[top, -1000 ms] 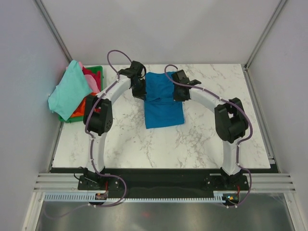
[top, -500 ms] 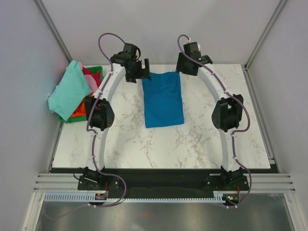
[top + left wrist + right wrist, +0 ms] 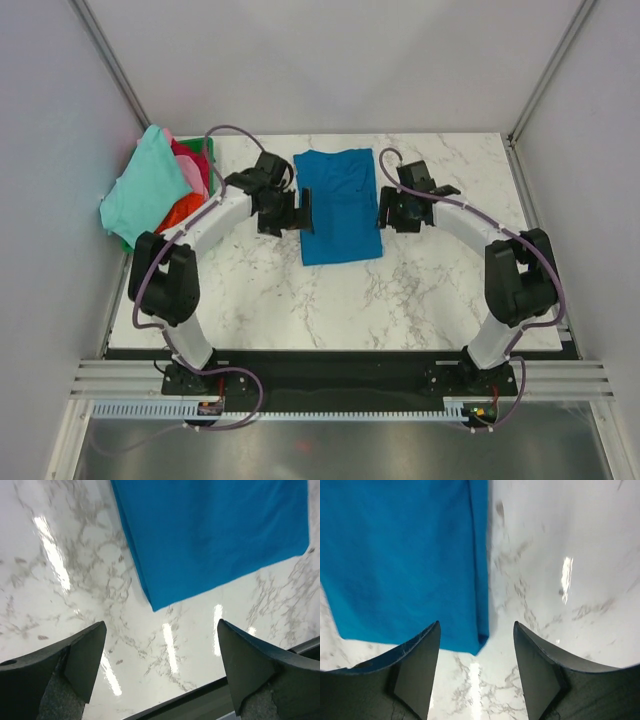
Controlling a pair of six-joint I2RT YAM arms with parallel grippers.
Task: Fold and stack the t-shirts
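Observation:
A bright blue t-shirt point(image 3: 340, 205) lies flat on the marble table point(image 3: 400, 290) as a long folded rectangle. My left gripper point(image 3: 298, 212) hangs open beside its left edge, with nothing between the jaws. My right gripper point(image 3: 387, 210) hangs open beside its right edge, also empty. In the left wrist view the blue t-shirt point(image 3: 210, 535) fills the top and my left gripper point(image 3: 161, 625) is over bare marble. In the right wrist view the blue t-shirt point(image 3: 400, 555) has its near corner just ahead of my right gripper point(image 3: 476, 626). More t-shirts, a mint-green one point(image 3: 145, 190) on top, are heaped at the left.
The heap, with pink, magenta point(image 3: 190, 160) and orange-red point(image 3: 178, 212) cloth, sits in a green plastic basket point(image 3: 206, 146) at the table's far left corner. Grey walls close in the left, right and back. The table's dark front edge point(image 3: 200, 695) shows below the left fingers.
Both grippers let go of the blue t-shirt, rose to its far end, then came back toward me to its left and right sides. The shirt now lies flat.

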